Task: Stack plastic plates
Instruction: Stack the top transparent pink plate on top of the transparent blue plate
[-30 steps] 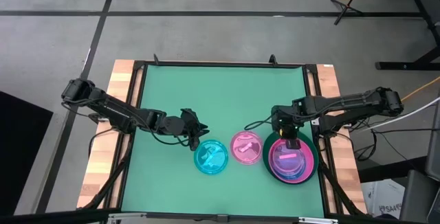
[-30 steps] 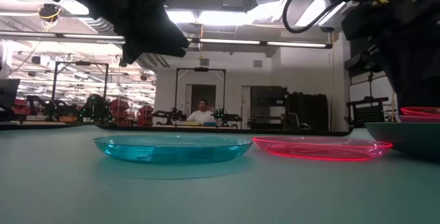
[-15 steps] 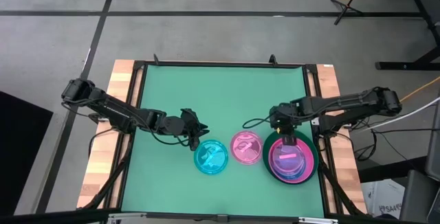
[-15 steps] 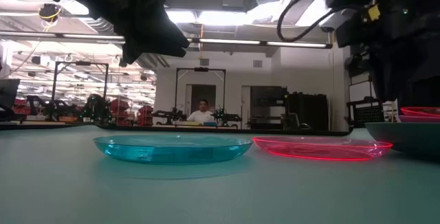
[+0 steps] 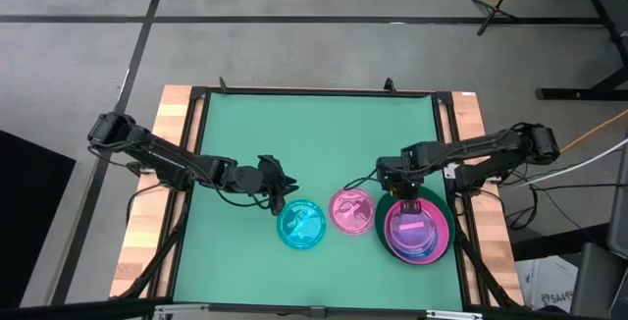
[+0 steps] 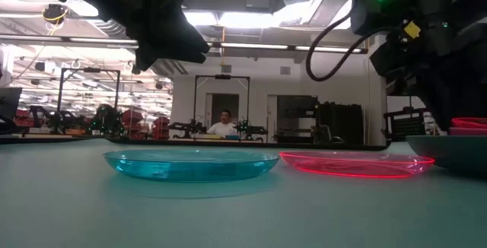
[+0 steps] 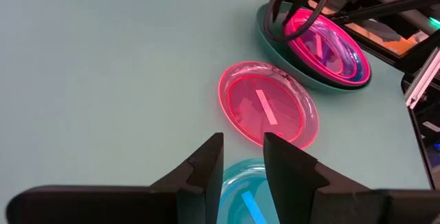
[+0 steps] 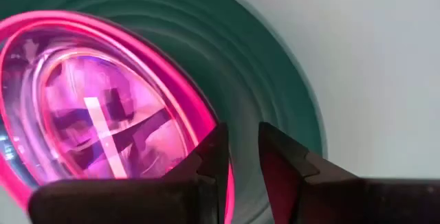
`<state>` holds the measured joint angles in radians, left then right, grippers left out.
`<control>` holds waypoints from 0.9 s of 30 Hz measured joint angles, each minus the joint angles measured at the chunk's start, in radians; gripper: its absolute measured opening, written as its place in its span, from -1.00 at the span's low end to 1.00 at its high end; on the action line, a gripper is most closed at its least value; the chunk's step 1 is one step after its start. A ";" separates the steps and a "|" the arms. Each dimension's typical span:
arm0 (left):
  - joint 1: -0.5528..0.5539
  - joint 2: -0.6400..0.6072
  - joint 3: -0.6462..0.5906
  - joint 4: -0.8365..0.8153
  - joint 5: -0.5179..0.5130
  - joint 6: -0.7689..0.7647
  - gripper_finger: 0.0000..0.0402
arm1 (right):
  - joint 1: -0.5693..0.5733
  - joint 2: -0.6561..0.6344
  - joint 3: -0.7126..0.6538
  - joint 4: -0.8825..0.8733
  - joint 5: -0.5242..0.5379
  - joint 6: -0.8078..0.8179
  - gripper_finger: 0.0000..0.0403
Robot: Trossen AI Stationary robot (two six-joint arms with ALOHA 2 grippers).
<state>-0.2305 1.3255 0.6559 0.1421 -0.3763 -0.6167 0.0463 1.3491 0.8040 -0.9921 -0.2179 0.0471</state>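
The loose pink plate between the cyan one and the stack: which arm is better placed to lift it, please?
Probably the right: its pincer hangs beside the pink plate at the stack. The left pincer hovers at the cyan plate.

Glossy see-thru plastic cyan plate (image 5: 301, 224) & pink plate (image 5: 350, 210), matt green tabletop (image 5: 314, 143), wood edges (image 5: 177, 143)

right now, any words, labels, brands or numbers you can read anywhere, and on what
None can be read.
The pink plate and the cyan plate each bear a pale strip; it looks blank.
The plate stack shows no lettering.
Anything in the room behind the table is too small to read.
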 joint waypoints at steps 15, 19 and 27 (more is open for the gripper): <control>0.000 0.000 0.000 0.000 0.000 0.000 -0.51 | 0.203 0.004 0.000 0.007 -0.038 0.002 -0.64; 0.000 0.000 0.000 0.000 0.000 0.000 -0.51 | 0.240 0.004 0.000 0.005 -0.012 0.050 -0.64; 0.000 0.000 0.000 0.000 0.000 0.000 -0.51 | 0.251 0.004 0.025 -0.009 0.065 0.088 -0.64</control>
<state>-0.2302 1.3258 0.6559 0.1417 -0.3763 -0.6167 0.2970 1.3529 0.8292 -1.0008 -0.1530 0.1355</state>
